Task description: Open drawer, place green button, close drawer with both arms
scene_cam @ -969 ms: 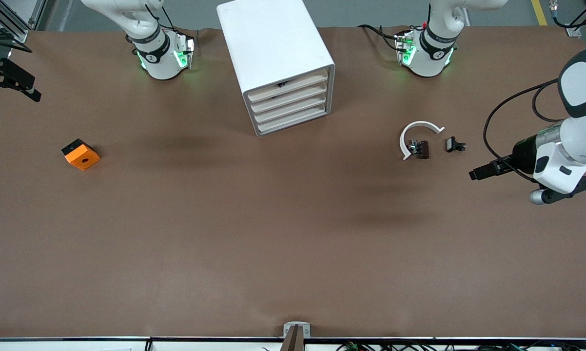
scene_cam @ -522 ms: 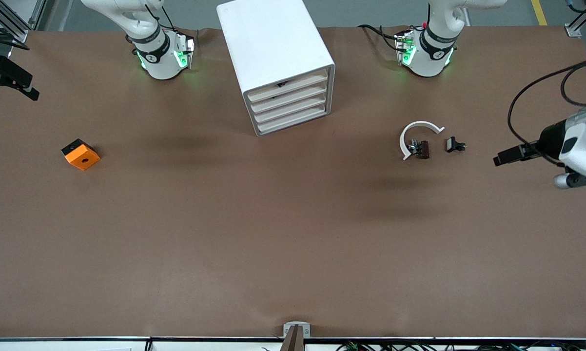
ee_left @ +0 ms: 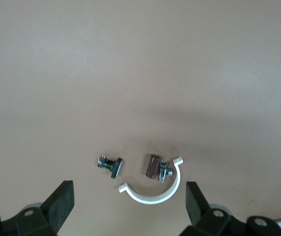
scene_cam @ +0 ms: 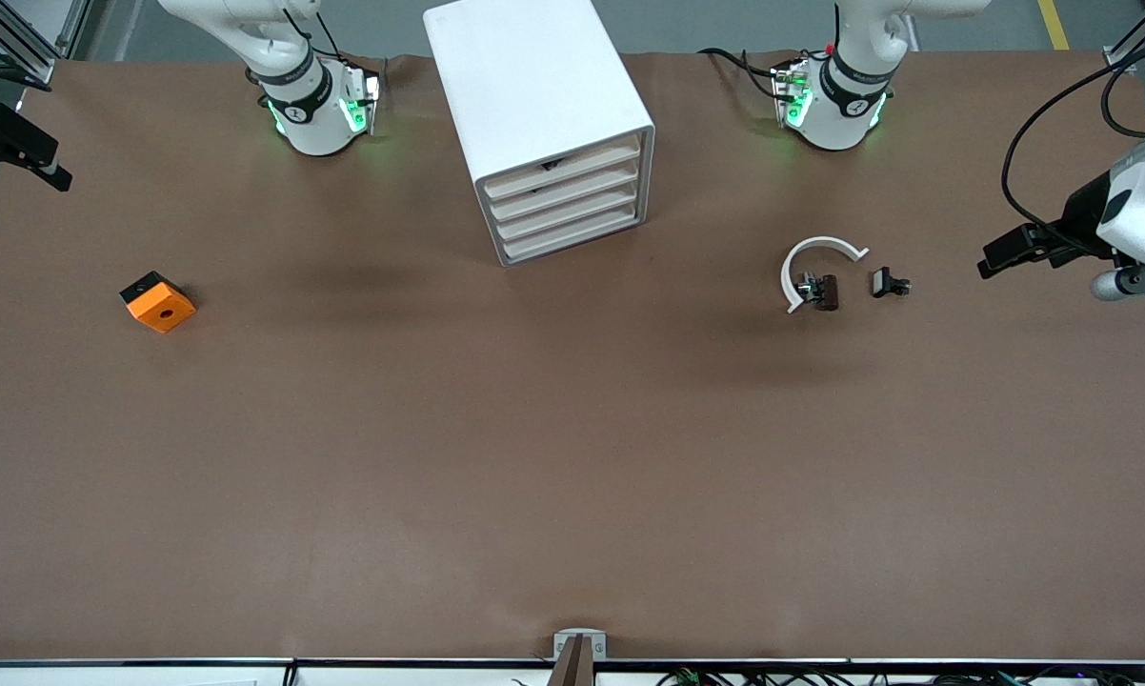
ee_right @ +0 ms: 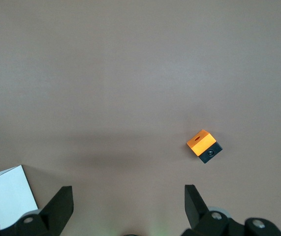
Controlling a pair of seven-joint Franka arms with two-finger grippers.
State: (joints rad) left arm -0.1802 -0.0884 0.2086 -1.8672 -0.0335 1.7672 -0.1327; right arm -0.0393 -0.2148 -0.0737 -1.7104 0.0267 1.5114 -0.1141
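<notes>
Task looks finished: all four drawers shut, button probably the dark speck in the top one. Left gripper and right gripper wide open, empty, the right one parked, the left one still moving away. Next: left gripper draws back farther.

No text, label, brand or number can be read anywhere. The black bands on the two arm bases, at the worktop's edge farthest from the front camera, carry small white markings, too small to make out.
</notes>
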